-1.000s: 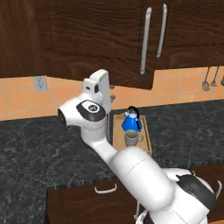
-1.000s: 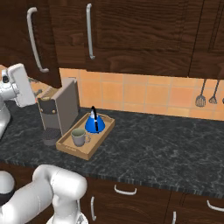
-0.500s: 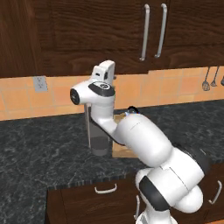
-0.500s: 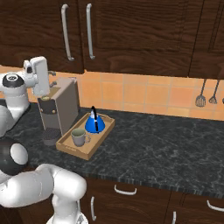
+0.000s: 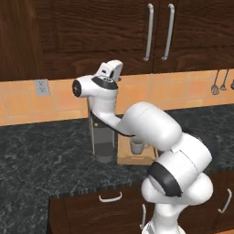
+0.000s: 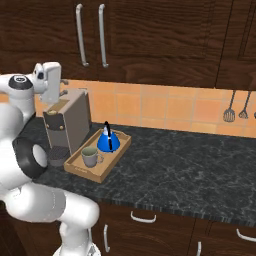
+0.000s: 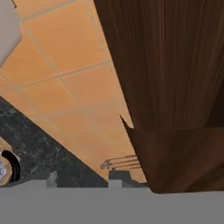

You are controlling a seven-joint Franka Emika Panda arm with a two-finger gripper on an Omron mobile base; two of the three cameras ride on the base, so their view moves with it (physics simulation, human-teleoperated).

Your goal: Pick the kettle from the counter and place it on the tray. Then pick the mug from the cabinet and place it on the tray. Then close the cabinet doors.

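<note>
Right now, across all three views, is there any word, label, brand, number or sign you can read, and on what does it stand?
None: no readable text anywhere.
Coffee machine: plain grey front, no brand visible.
Kettle and mug on the tray: no markings.
Cabinet doors: bare wood grain, silver handles only.
Wall outlet: blank plate.

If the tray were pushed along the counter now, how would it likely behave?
The tray looks like stiff wood, so it would probably slide as one piece without bending. The speckled counter appears smooth, so little resistance. The kettle and mug stand loose inside; a sudden push might shift them, though the raised rim should contain them.
</note>
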